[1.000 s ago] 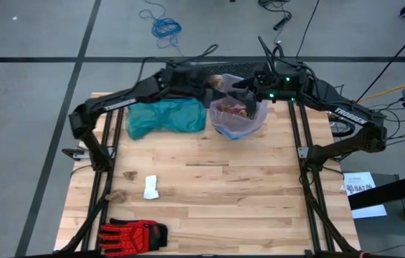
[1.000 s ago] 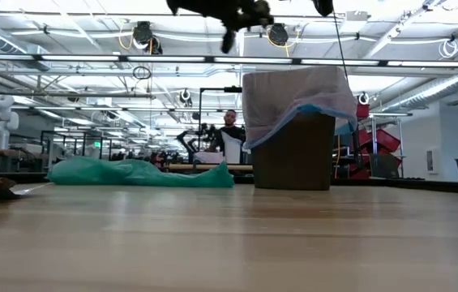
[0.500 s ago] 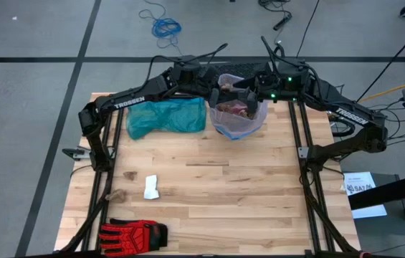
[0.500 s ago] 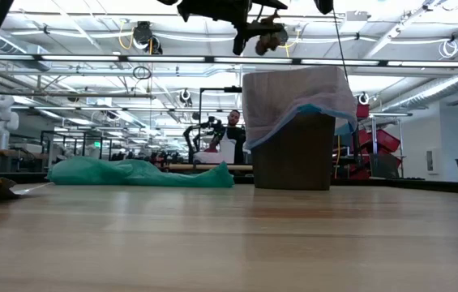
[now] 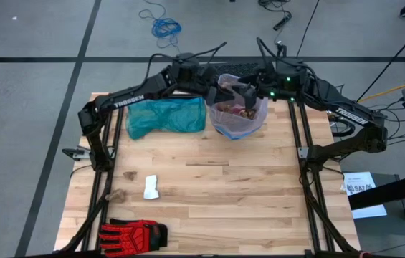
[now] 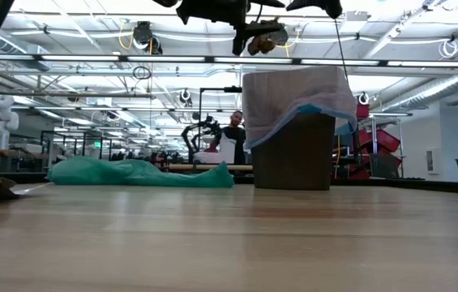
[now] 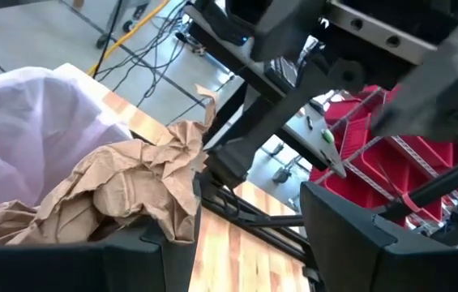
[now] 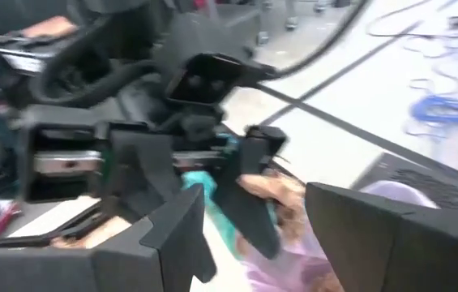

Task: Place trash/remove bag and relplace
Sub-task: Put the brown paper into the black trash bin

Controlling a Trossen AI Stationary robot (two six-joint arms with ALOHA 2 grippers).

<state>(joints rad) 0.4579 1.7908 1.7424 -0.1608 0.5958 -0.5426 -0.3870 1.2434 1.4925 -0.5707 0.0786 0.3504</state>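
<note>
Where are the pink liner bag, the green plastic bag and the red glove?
pink liner bag [image 5: 249,125]: high view, its outer side wall.
green plastic bag [image 5: 165,117]: high view, middle of the crumpled heap.
red glove [image 5: 132,233]: high view, back of the palm.

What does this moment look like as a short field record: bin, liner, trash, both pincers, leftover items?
bin: dark bin at the table's far edge, upright
liner: the bag, pale pink-lavender, folded over the bin's rim
trash: crumpled brown paper at the left pincer's fingers, above the bin's mouth
left pincer: open, over the bin
right pincer: open, over the bin, holding nothing
spare: teal-green bag lying left of the bin
leftovers: red glove, white paper scrap
</note>
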